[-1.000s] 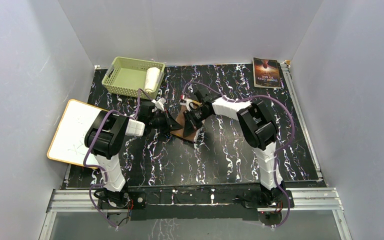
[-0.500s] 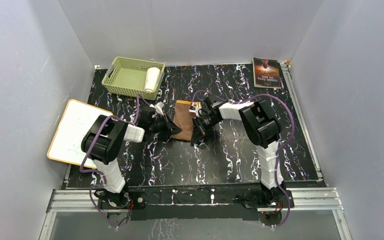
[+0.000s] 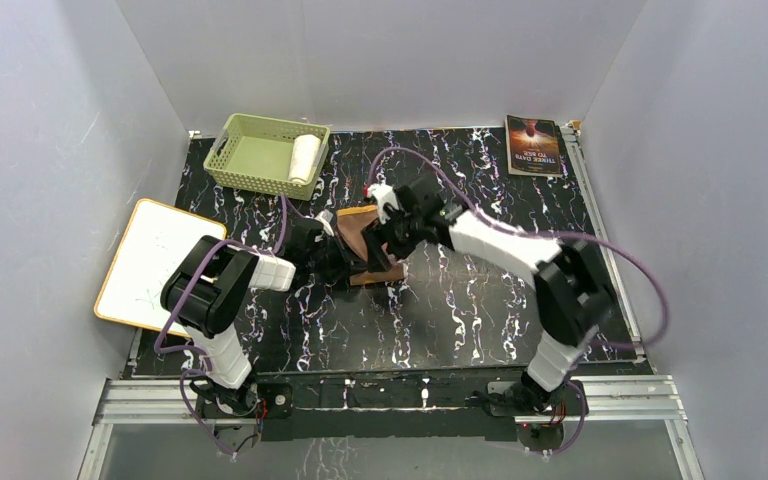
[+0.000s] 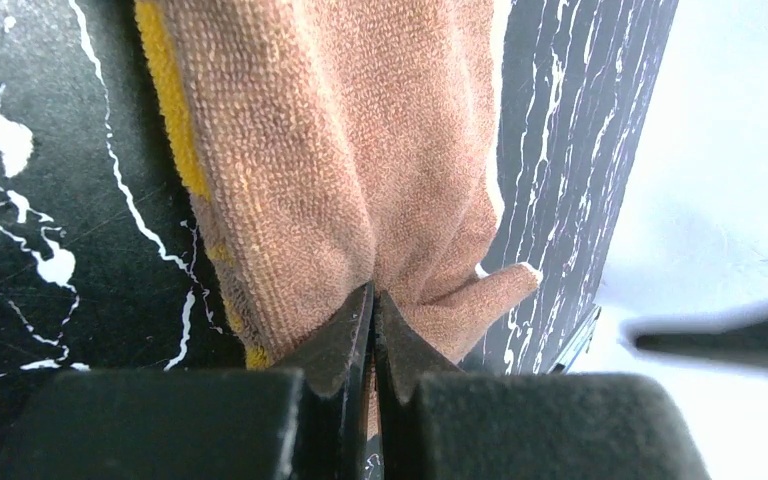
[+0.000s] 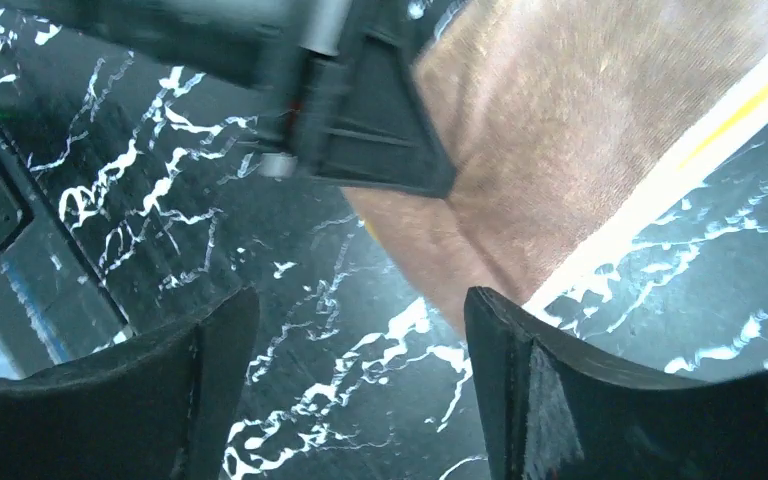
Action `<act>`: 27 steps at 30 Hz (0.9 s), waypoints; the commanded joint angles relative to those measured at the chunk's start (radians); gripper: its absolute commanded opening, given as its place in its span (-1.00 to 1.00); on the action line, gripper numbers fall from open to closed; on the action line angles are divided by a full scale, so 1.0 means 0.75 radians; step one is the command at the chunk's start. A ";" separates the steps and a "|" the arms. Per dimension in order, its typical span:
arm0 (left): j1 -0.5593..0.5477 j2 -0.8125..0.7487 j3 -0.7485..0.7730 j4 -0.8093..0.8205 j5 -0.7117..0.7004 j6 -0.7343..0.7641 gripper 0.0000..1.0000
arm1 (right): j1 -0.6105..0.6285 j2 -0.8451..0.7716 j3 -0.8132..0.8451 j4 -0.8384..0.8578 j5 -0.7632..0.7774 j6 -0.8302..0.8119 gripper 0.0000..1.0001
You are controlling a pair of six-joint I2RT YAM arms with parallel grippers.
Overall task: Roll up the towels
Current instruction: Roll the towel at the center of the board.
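Your left hand (image 4: 373,320) is clamped on the near end of the brown towel (image 4: 360,130). The strip runs straight ahead of it along the surface (image 4: 50,130). Your right hand (image 5: 358,310) hangs above, jaws apart and empty, with the towel's edge just beyond its fingertips.

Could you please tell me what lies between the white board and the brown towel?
In the top view the left arm spans that stretch above the table; the left wrist view shows the left pincer shut on the brown towel.
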 commanded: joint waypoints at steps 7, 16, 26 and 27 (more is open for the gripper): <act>-0.020 0.080 -0.013 -0.328 -0.132 0.112 -1.00 | 0.317 -0.676 -0.813 1.116 0.783 0.049 0.96; -0.013 0.112 0.011 -0.307 -0.033 0.144 -1.00 | 0.496 -0.668 -1.028 1.148 1.035 -0.857 0.84; 0.006 0.192 0.035 -0.287 0.085 0.169 -1.00 | 0.564 -0.392 -1.057 1.406 1.091 -1.296 0.44; 0.008 0.197 0.036 -0.288 0.093 0.170 -1.00 | 0.565 -0.356 -1.048 1.437 1.091 -1.306 0.44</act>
